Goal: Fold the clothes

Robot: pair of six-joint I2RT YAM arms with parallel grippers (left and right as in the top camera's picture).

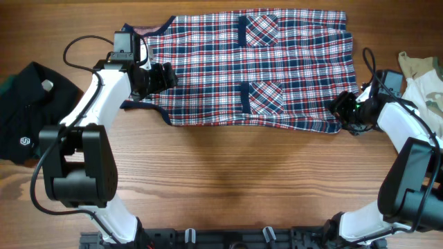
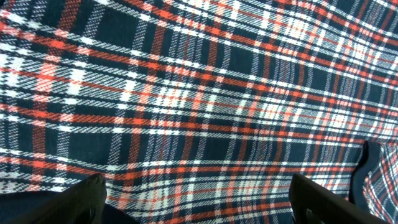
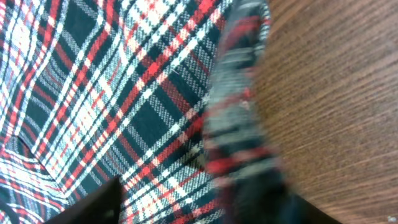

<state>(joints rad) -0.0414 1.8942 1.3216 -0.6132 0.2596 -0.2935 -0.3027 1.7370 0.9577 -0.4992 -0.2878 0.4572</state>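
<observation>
the plaid shirt (image 1: 277,69) lies spread on the surface (image 1: 221,180). our left end effector (image 1: 165,75) gapes empty over it. whether the right end effector (image 1: 342,106) grips the hem, we cannot tell; a shallow pinch may slip.

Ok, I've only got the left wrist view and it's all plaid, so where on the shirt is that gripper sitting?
Observer: The left gripper is over the left end of the plaid shirt, near the navy trim.
Operator: And the other arm?
Observer: The right gripper is at the shirt's near right corner, on the hem edge.
Operator: Anything else lying around?
Observer: A black garment lies left of the shirt, and a white and beige garment lies to its right.
</observation>
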